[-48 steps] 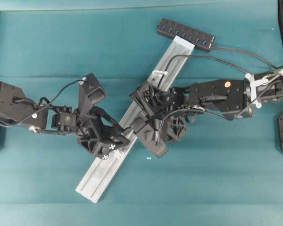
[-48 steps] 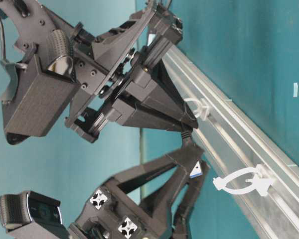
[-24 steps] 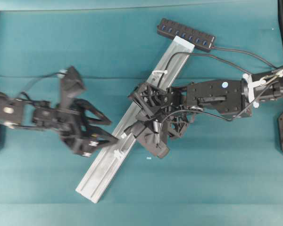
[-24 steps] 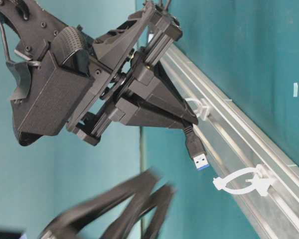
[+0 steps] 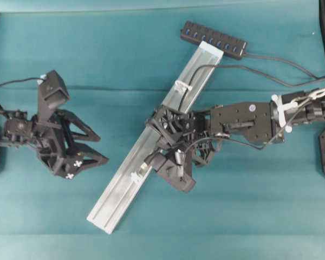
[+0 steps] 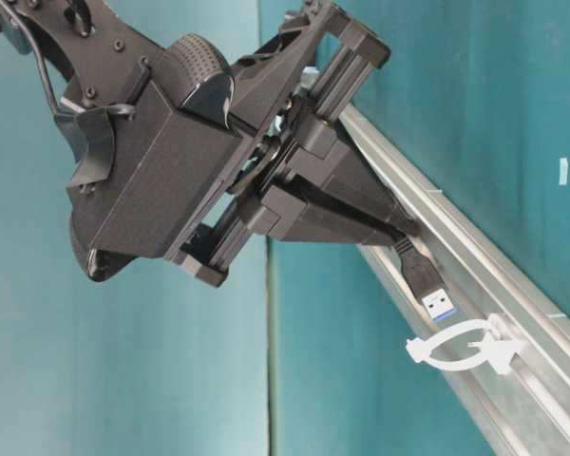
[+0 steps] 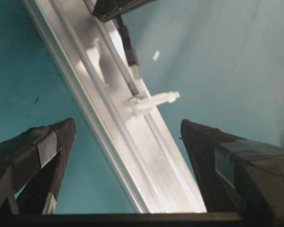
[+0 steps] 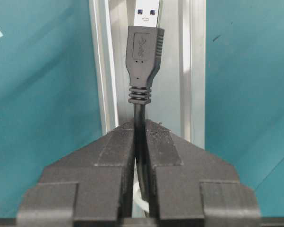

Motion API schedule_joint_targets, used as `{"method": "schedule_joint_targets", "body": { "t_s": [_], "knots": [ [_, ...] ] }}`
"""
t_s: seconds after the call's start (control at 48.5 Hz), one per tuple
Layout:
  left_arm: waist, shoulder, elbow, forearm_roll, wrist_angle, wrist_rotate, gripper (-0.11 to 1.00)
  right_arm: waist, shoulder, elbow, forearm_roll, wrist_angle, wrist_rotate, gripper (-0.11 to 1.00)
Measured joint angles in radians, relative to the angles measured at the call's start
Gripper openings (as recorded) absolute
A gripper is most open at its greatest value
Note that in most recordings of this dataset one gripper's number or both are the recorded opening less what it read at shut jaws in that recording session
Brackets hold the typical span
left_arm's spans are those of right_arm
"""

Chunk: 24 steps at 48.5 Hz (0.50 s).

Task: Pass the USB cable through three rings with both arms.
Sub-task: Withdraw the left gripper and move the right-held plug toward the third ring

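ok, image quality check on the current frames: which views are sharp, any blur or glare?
Right wrist view: sharp on the black USB plug clamped in the right gripper. Left wrist view: soft overall, glare washes out the silver aluminium rail near the translucent white ring clip. Table-level view: crisp, no motion blur. Overhead view: evenly lit, mild sheen on the rail.

The overhead view looks straight down on the teal table (image 5: 249,216), far enough off to take in both arms and the whole aluminium rail (image 5: 127,181), which runs diagonally from the far edge toward the near-left. The table-level view sits low and close, turned on its side, looking along that rail past the right end effector (image 6: 399,228). Both wrist cameras peer out between their own fingers at close range: the left at the rail's clip, the right along the rail's channel.
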<state>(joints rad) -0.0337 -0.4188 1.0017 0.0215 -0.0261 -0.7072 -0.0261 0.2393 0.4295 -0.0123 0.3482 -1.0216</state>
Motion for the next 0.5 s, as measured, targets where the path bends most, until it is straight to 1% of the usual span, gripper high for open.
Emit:
{"method": "schedule_joint_targets", "body": {
  "t_s": [0.495],
  "knots": [
    [0.000,-0.011,0.003,0.000,0.002,0.009,0.96,0.017,0.005,-0.008,-0.002,-0.025,0.000,0.06]
  ]
}}
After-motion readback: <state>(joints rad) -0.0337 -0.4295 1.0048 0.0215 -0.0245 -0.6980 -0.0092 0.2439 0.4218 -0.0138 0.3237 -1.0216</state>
